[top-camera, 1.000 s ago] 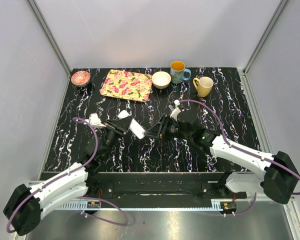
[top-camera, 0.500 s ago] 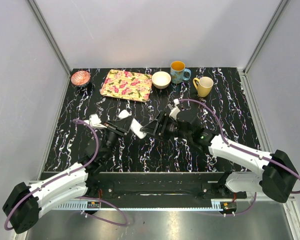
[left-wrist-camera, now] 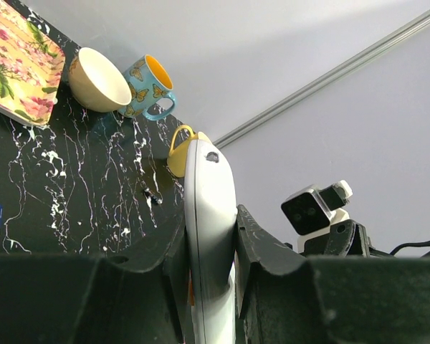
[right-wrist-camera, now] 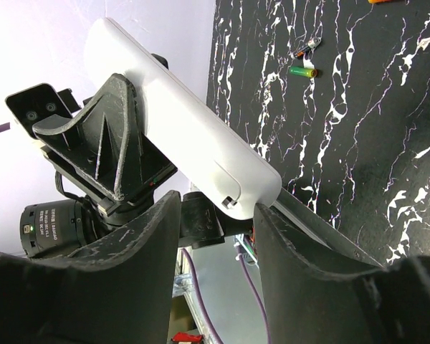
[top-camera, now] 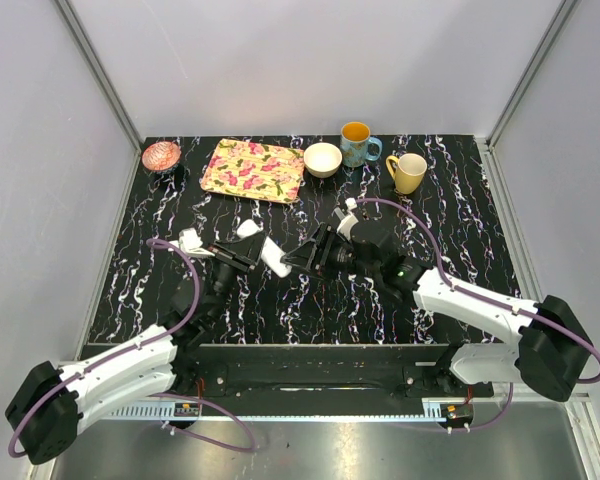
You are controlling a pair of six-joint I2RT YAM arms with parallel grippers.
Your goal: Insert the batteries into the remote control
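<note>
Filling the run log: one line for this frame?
left end effector: shut on remote | right end effector: open, around remote end | battery: loose on table

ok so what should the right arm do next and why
Probably close the right gripper on the free end of the remote control. Its open fingers straddle that end, the left gripper holds the remote clamped, and a battery lies loose on the table.
</note>
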